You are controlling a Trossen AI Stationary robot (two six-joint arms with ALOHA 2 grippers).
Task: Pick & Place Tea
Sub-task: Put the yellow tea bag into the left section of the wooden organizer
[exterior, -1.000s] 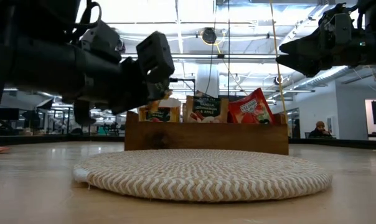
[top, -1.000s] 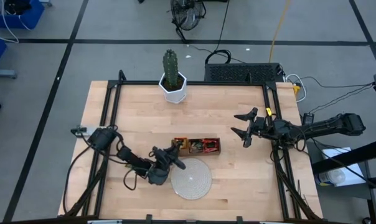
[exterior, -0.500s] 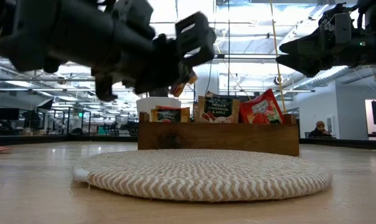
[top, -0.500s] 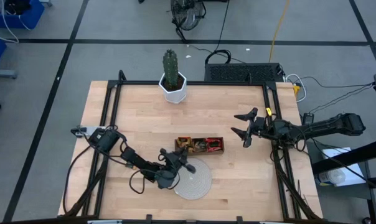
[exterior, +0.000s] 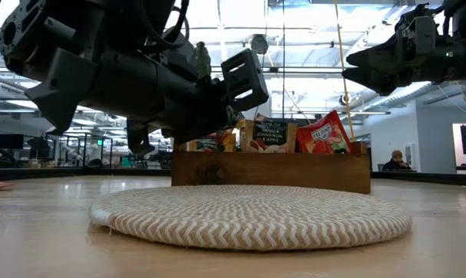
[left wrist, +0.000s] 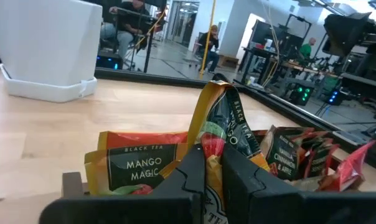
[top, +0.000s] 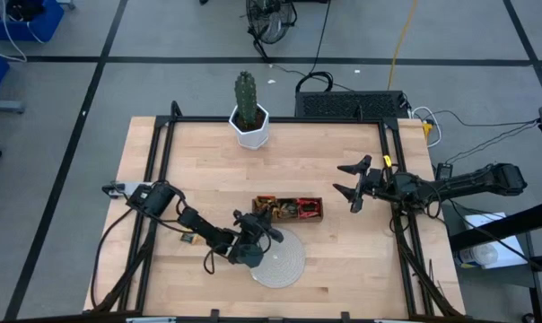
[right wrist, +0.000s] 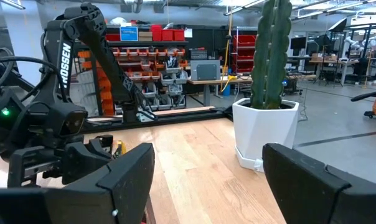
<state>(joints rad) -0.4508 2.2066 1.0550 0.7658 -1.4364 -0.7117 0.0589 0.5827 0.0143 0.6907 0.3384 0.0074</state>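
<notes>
Left gripper (left wrist: 213, 167) clamped around the middle of a thin orange-yellow foil tea sachet (left wrist: 222, 121), lifted just above the brown three-compartment wooden tray (top: 288, 210) with more sachets right below and beside it. Probably featherlight, floppy and a bit slick, so best pinched at the middle. Wrist view gives the pinch; high view only shows the round pale woven disc (top: 284, 260) beside it, plus the right gripper (top: 353, 184) parked wide open, well apart.

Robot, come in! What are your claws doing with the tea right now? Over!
Left claw shut on orange tea sachet, just above the wooden tray. Right claw open, waiting off to the side. Nothing in the way.
</notes>
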